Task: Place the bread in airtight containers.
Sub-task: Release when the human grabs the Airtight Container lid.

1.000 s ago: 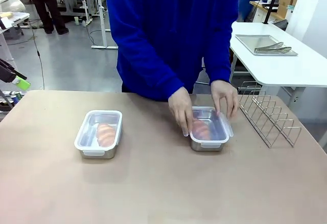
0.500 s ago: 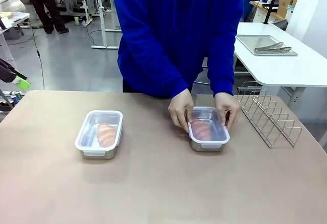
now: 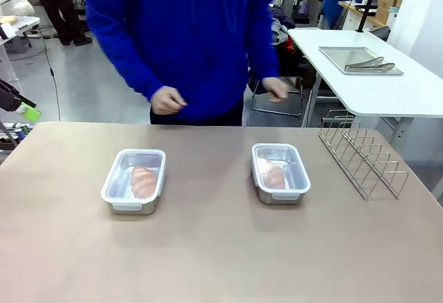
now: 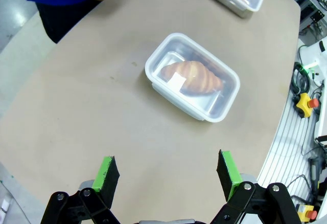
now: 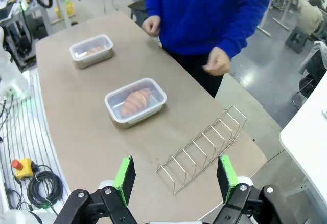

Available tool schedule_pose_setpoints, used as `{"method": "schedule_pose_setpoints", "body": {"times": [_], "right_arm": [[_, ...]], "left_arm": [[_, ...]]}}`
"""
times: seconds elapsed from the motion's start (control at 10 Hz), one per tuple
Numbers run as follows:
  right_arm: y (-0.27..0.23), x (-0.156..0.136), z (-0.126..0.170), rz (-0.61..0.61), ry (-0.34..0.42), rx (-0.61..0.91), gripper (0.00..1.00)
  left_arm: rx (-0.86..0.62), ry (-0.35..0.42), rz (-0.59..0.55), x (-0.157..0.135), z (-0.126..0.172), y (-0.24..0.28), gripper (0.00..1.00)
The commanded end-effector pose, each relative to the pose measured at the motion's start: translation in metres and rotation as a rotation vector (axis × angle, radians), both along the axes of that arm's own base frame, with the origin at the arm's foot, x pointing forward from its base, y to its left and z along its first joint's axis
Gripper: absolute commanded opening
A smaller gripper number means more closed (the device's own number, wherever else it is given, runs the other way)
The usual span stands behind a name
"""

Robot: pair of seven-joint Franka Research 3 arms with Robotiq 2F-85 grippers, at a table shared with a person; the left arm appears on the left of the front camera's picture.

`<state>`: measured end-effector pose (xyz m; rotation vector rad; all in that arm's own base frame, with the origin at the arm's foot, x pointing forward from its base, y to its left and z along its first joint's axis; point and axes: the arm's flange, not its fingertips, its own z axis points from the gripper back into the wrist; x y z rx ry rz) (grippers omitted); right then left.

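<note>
Two steel airtight containers stand on the tan table, each with a clear lid on it and one golden croissant inside. The left container holds bread; the right container holds bread. My left gripper hangs open high by the left table edge, well short of the left container and its croissant. My right gripper is open too, above the table's corner, with the right container and its croissant farther off. Nothing sits between either pair of fingers.
A person in a blue top stands at the far side, both hands raised off the table. A wire rack lies at the right, close under my right gripper. A flat metal tray rests on a white side table.
The person's hands, which were pressing the lid onto the right container, have let go and pulled back. The person has shifted toward picture left. Neither gripper moved.
</note>
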<state>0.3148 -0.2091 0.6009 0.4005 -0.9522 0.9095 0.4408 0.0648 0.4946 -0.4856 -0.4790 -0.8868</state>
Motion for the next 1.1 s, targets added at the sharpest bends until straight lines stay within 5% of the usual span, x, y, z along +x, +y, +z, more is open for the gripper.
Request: {"method": "schedule_pose_setpoints", "body": {"times": [0.0, 1.0], "right_arm": [[0.0008, -0.0001, 0.0009, 0.010, -0.024, 0.013, 0.85], [0.0008, -0.0001, 0.0009, 0.010, -0.024, 0.013, 0.85]], "left_arm": [[0.009, 0.011, 0.000, -0.0006, 0.0019, -0.0010, 1.00], [0.009, 0.011, 0.000, -0.0006, 0.0019, -0.0010, 1.00]]}}
